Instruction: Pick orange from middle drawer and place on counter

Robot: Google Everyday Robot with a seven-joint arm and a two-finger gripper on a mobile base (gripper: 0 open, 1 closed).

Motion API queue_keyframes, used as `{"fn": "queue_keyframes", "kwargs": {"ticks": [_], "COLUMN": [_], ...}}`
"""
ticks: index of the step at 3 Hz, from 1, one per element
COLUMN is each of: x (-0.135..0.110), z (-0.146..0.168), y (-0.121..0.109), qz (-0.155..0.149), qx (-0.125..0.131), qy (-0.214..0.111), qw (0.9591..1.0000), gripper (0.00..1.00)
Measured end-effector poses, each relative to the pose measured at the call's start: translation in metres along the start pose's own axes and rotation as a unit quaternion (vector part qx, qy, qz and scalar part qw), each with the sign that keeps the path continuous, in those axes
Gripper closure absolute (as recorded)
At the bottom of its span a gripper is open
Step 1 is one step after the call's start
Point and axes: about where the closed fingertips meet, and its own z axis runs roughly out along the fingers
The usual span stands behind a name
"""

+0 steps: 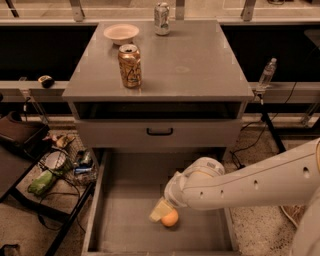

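Camera view looks down on a grey drawer cabinet from the near side. The middle drawer (125,200) is pulled fully out toward the near edge, with its plain floor exposed. The orange (171,219) lies on that floor, right of centre and toward the near end, well clear of both side walls.

The white arm (250,185) enters from the right and reaches down into the drawer. The gripper (163,212) sits low over the floor, its pale tip touching, or very nearly touching, the left side of the orange. Whether it has hold of the fruit cannot be told; the wrist housing covers most of the gripper, though most of the orange is in view. The orange appears to be resting on the floor and not lifted.

Above the open drawer, a closed drawer front (200,135) carries a black handle (160,132).

The tabletop (200,65) carries three items. A gold-orange drink can (129,65) stands upright near its left front. A shallow pale bowl (121,33) sits at far left. A silver can (161,11) stands just right of the bowl, at the far edge.

A clear plastic bottle (267,75) stands on the ledge to the right of the cabinet.
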Motion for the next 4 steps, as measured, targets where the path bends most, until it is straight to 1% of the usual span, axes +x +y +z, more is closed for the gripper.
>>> {"fn": "queue_keyframes", "kwargs": {"ticks": [1, 3, 4], "x": [0.008, 0.061, 0.076], "z": [0.012, 0.057, 0.080], "y": [-0.003, -0.015, -0.009], "qz": [-0.014, -0.013, -0.007], "qx": [-0.005, -0.023, -0.037], "qy": [-0.003, -0.014, -0.029], "qw": [0.9999, 0.9996, 0.9989], "gripper": [0.00, 0.00, 0.00]}}
